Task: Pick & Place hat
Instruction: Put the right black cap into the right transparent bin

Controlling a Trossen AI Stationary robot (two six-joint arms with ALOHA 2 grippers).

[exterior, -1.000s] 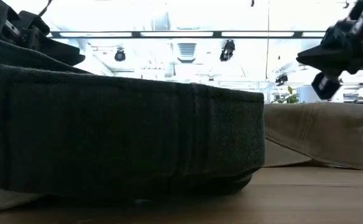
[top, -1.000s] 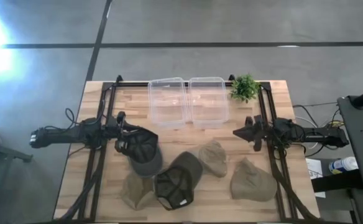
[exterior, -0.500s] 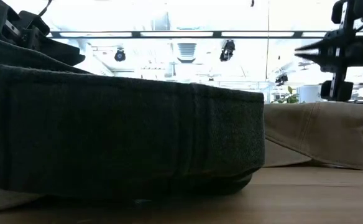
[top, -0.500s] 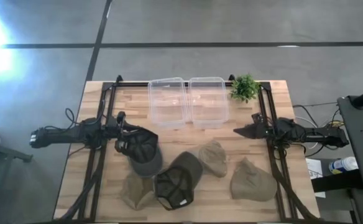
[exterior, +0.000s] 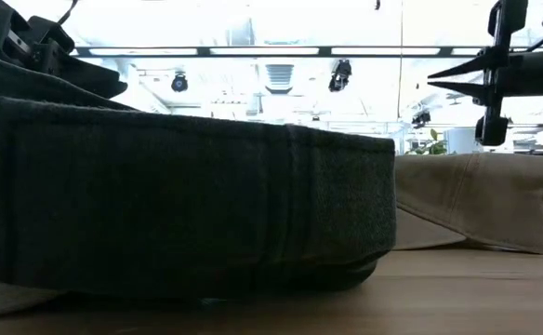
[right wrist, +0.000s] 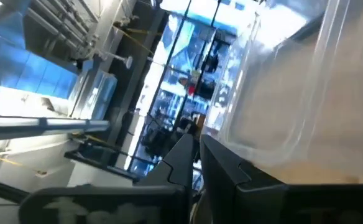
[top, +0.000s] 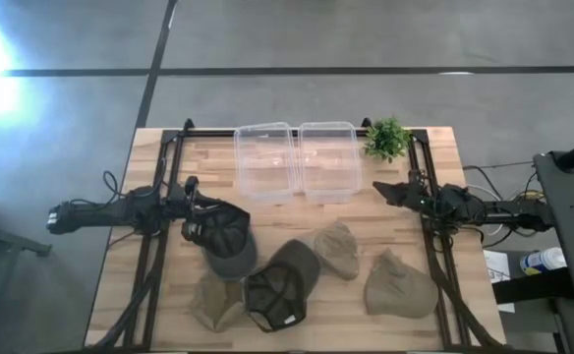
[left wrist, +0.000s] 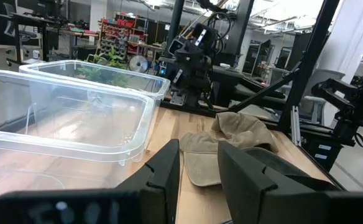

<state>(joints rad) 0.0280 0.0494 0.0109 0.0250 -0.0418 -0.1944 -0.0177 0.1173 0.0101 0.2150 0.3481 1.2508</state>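
Note:
Several caps lie on the wooden table. A dark cap (top: 230, 241) lies open side up below my left gripper, and a second dark cap (top: 282, 285) rests toward the near edge. Three tan caps (top: 338, 248) (top: 400, 285) (top: 213, 300) lie around them. My left gripper (top: 197, 209) (left wrist: 199, 149) hangs above the first dark cap, open by a narrow gap with table and a tan cap's brim showing between its fingers, beyond them. My right gripper (top: 377, 187) (exterior: 431, 80) hangs level in the air near the right bin, clear of every cap. Its fingers are together except for a thin slit. My left gripper hangs level above the first dark cap, and the second, farther one shows beside one finger. Nothing lies between the fingers, and I cannot tell whether that finger touches the cloth.
Two clear plastic bins (top: 265, 160) (top: 328, 160) stand side by side at the far edge, with a small green plant (top: 387, 138) to their right. Black frame rails (top: 434, 265) run along both sides of the table. In the low view the near dark cap (exterior: 178, 205) blocks most of the table.
My right gripper has moved a little toward the far edge and the right bin. It has also risen slightly and rolled about its axis, so its fingers now stand one above the other and point level. The left arm and the caps have kept still.

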